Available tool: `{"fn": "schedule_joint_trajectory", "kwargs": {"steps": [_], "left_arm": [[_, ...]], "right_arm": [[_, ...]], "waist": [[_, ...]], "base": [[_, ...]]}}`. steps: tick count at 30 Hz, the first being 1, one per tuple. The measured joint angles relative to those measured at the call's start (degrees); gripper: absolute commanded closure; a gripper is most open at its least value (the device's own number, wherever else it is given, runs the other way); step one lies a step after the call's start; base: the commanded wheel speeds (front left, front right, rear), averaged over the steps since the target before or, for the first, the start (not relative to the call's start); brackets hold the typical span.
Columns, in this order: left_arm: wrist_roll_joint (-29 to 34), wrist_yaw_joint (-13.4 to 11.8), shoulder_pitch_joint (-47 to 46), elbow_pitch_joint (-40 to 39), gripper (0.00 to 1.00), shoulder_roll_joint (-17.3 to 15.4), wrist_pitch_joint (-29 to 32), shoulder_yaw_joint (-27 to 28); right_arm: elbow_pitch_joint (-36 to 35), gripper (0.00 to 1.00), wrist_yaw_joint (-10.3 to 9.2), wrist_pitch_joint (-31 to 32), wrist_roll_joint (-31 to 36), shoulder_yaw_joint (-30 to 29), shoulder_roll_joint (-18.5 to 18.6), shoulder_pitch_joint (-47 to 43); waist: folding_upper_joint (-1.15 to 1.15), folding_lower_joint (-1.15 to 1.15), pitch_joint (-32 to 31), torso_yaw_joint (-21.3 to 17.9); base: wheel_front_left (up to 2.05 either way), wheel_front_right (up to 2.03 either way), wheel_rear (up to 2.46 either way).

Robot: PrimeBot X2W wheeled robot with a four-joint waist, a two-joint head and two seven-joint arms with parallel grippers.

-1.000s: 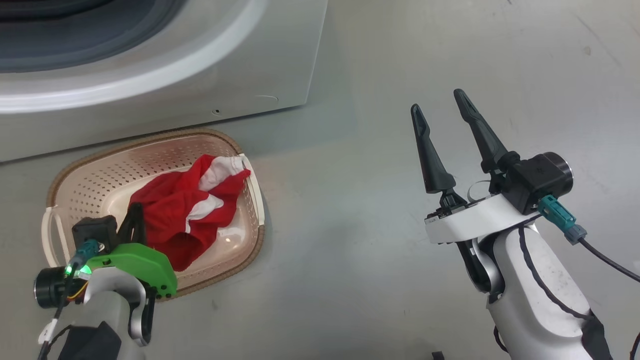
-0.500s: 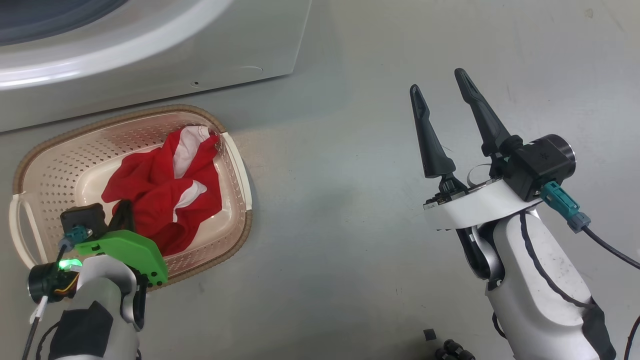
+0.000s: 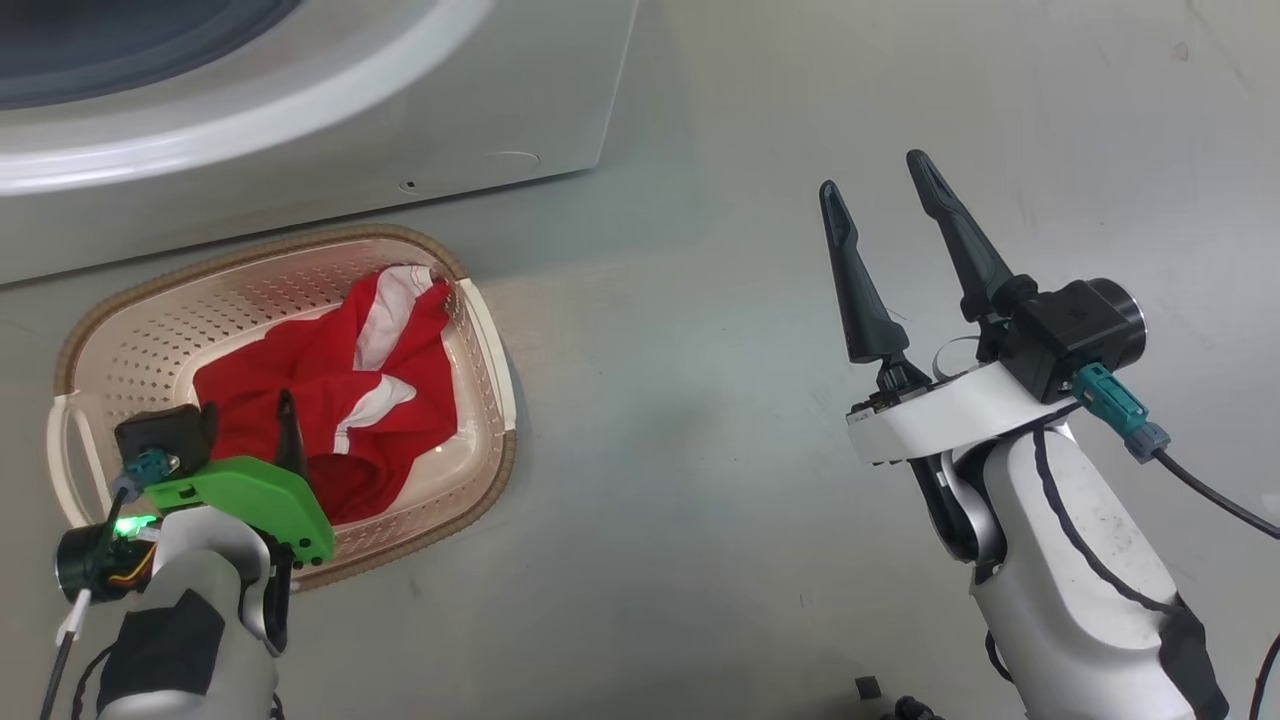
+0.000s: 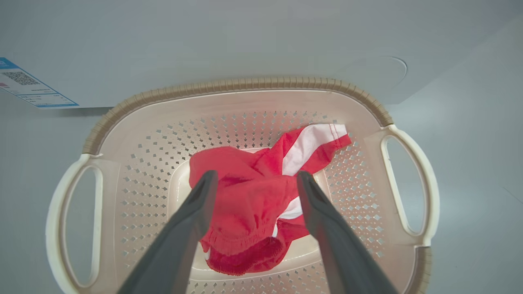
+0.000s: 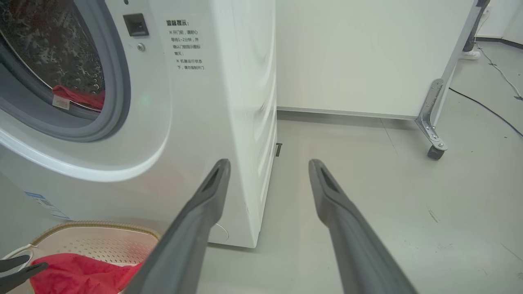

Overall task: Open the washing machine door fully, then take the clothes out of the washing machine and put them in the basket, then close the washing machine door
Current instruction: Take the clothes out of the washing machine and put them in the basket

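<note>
Basket (image 4: 237, 85) sits on the grey floor (image 3: 700, 450), just in front of the washing machine (image 5: 196, 102), under the lower front panel that carries the blue label (image 4: 32, 87); can't tell if the rim touches the machine. Red shorts (image 3: 300, 365) with white side stripes are inside the basket, crumpled, bunched around the middle. One striped leg end rides up the perforated wall on the side toward the machine and the right arm. Left gripper (image 4: 256, 179) hangs over the basket pointing down into it, jaws released and wide apart. Its two dark fingers (image 4: 192, 216) straddle the waistband end of the shorts, cloth loose between them, not pinched; can't tell if the tips brush the fabric. Right gripper (image 3: 873, 175) is well apart from the basket, over bare floor, jaws released too, nothing between them, aimed past the machine's front corner. Right wrist view gets the machine's opening: grey gasket (image 5: 81, 130) around the steel drum (image 5: 49, 45). Red cloth (image 5: 79, 97) with a small white tag lies at the drum's lower edge, inside the machine. Past the machine stands a white panel (image 5: 367, 53) on a caster (image 5: 433, 152).
</note>
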State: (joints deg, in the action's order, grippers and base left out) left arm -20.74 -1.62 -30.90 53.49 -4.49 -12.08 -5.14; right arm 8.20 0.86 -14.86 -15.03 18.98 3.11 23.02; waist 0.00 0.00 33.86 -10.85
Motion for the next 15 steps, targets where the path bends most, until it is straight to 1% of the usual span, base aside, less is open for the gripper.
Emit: {"fn": "schedule_joint_trajectory", "kwargs": {"steps": [10,15], "left_arm": [[0.41,1.97,0.42,0.7,0.0,0.15,-2.16,-0.71],[0.41,2.52,1.5,-0.82,0.0,0.47,-2.2,-0.59]], "right_arm": [[2.43,0.0,0.04,0.0,-0.02,0.08,0.01,-0.06],[3.46,0.0,0.04,0.0,0.0,-0.36,0.01,-0.45]], "waist": [[0.0,0.0,-4.24,1.33],[0.0,0.0,-6.91,2.25]], "base": [[0.0,0.0,0.0],[0.0,0.0,0.0]]}}
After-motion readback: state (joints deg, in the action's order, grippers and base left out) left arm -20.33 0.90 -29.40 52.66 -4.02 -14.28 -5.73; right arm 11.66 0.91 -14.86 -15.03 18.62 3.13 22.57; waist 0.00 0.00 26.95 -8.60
